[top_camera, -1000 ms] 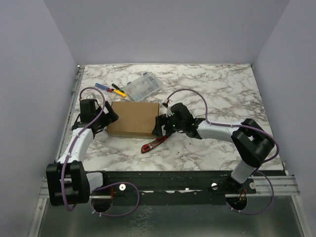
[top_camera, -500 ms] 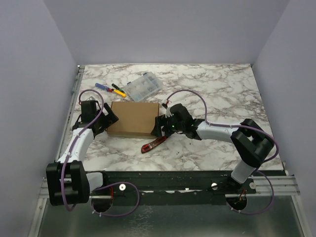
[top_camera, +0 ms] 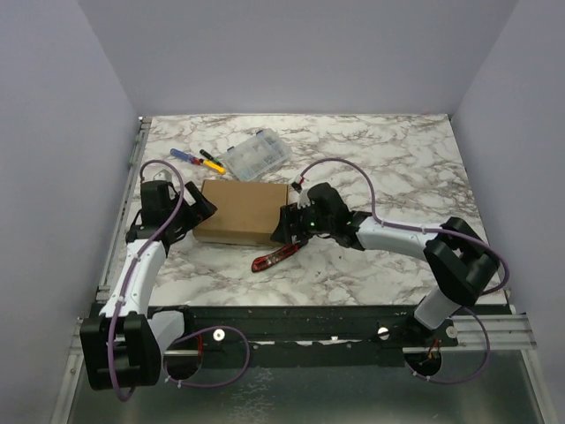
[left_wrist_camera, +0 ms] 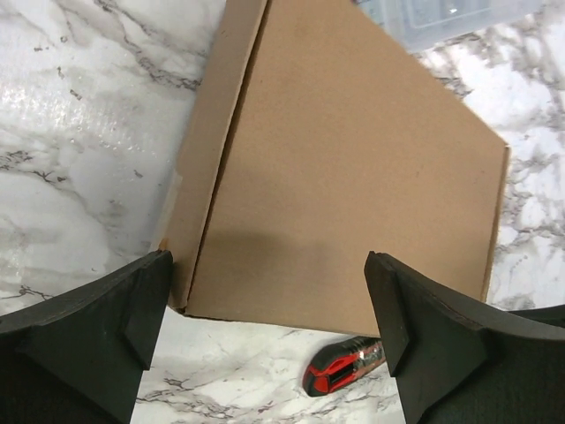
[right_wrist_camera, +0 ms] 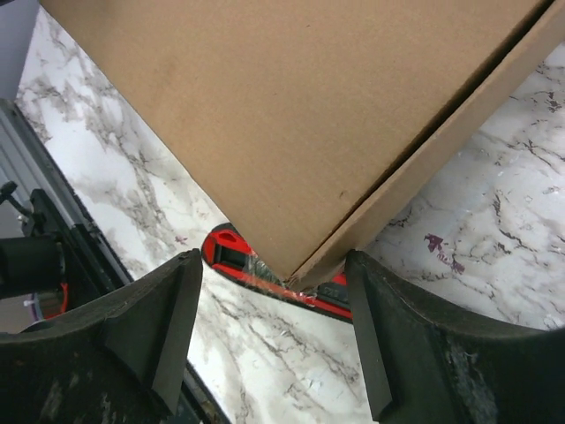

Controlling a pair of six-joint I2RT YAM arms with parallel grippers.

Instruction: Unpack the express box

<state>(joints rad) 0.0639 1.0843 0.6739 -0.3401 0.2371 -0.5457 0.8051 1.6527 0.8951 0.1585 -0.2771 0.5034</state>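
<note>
The express box [top_camera: 240,212], a flat brown cardboard mailer with its lid down, is held between my two grippers left of centre, being lifted off the marble table. My left gripper [top_camera: 196,212] is at its left edge, wide open; in the left wrist view the box [left_wrist_camera: 353,177] fills the space ahead of the left gripper [left_wrist_camera: 269,327] and the left finger presses against its side. My right gripper [top_camera: 287,225] is at the box's near right corner, open. From the right wrist, that corner of the box [right_wrist_camera: 291,106] points into the gap of the right gripper [right_wrist_camera: 274,327], with the right finger against its side and room only on the left.
A red and black utility knife [top_camera: 275,256] lies just in front of the box, partly under its corner [right_wrist_camera: 231,252]. Behind the box are a clear plastic compartment case [top_camera: 256,153], a blue screwdriver [top_camera: 181,155] and a yellow one [top_camera: 210,161].
The right gripper's jaws have narrowed somewhat around the box corner. The left gripper has pushed in slightly and the box has shifted a little to the right.
</note>
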